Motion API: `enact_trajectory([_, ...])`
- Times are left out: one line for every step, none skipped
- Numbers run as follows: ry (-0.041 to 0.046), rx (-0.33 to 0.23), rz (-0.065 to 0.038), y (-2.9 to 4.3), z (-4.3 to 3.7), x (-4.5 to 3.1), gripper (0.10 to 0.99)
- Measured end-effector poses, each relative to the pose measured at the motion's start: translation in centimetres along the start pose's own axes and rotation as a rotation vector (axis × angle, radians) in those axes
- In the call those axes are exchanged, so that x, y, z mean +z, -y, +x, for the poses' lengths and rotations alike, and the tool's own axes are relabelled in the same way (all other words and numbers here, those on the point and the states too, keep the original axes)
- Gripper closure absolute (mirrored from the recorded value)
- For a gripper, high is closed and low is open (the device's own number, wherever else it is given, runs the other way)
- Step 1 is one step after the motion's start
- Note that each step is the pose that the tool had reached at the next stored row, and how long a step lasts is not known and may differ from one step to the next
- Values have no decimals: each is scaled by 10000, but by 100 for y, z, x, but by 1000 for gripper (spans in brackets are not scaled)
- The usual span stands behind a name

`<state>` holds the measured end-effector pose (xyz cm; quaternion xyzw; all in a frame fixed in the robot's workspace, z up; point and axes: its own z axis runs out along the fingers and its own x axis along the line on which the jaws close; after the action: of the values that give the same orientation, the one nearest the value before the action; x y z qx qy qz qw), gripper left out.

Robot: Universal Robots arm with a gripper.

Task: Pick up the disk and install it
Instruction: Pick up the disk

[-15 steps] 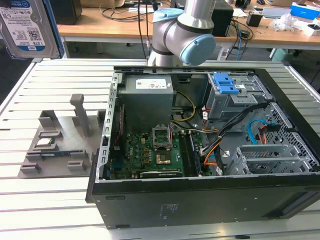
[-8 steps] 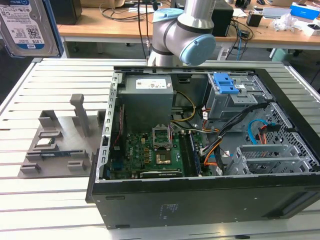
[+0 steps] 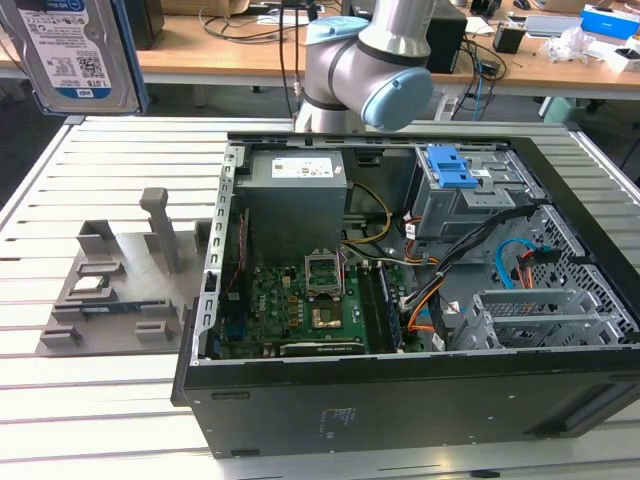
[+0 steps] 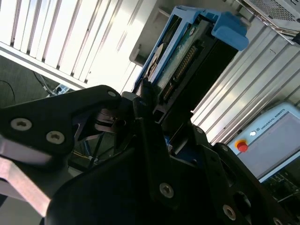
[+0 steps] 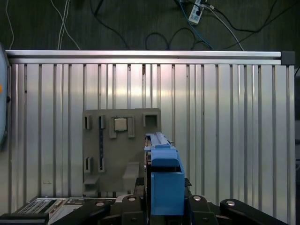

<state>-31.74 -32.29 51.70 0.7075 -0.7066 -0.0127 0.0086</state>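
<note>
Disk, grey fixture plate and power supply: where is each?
disk (image 3: 80, 45): exterior view, its labelled face.
grey fixture plate (image 5: 112, 159): first wrist view, its bare middle.
power supply (image 3: 290, 215): exterior view, its grey side.

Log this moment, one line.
end effector: shut on silver rectangular metal disk in blue plastic bracket | held off ribbed metal table | not yet in open black computer case

The disk (image 4: 183, 61) juts beyond my pincer (image 4: 152, 108), adding to my width. The computer case (image 3: 400, 400) lies open on top; inside, power supply (image 3: 295, 185), blue latch (image 3: 455, 170) and cables (image 3: 478, 237) crowd it. The grey fixture (image 3: 110, 300), with its upright post, stands beside the case.
</note>
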Motion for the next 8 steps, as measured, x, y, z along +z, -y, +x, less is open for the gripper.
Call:
enact_trajectory([0, 1, -3, 52, 0, -2, 722])
enact_trajectory([1, -1, -5, 119, 0, -3, 722])
enact_trajectory([0, -1, -7, 151, 0, -4, 722])
enact_trajectory([1, -1, -9, 189, 1, -5, 722])
enact_trajectory([0, -1, -12, 218, 1, -6, 722])
enact_trajectory([0, 0, -13, 251, 0, -7, 722])
enact_trajectory([0, 0, -15, 287, 0, -9, 722])
enact_trajectory([0, 1, -16, 318, 0, -9, 722])
